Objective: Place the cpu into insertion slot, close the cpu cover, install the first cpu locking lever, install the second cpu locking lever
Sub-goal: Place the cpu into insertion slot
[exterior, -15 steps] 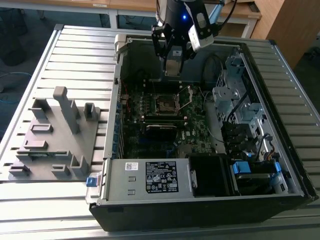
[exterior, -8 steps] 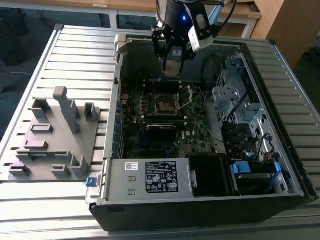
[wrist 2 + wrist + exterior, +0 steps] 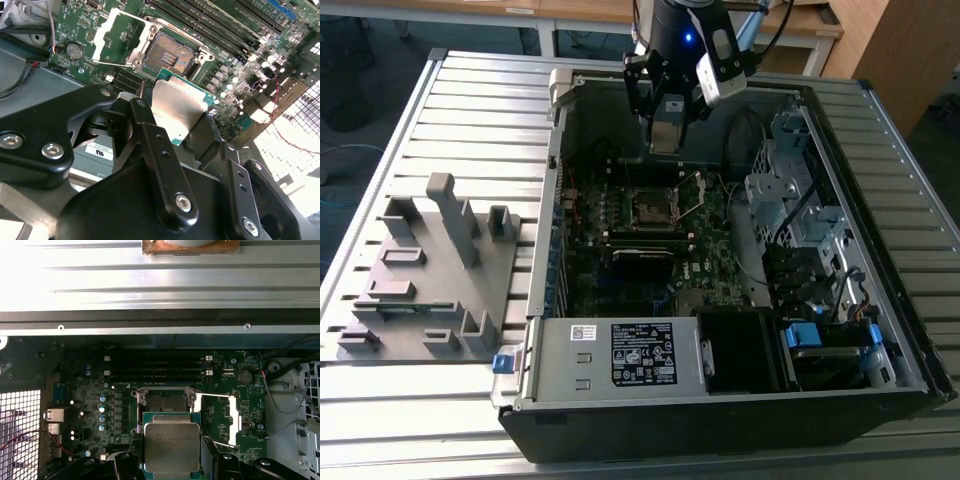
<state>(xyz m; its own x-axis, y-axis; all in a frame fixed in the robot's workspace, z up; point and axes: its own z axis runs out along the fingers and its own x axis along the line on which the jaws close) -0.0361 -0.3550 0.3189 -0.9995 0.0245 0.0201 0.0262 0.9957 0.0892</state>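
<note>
cpu (image 3: 171,447) silver, green rim | circuit board (image 3: 80,25) green | cpu cover (image 3: 233,417) silvery

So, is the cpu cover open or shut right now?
Open: the cpu cover lies folded back beside the bare insertion slot.

The cpu (image 3: 171,450), a silvery square lid on a green edge, hangs flat above the insertion slot (image 3: 164,402), not yet in it. The slot's dark centre lies bare. The cpu cover (image 3: 235,417), a thin silvery frame, stands swung open beside it.

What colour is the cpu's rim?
Green, around a silvery top; the cpu shows best in the second wrist view.
</note>
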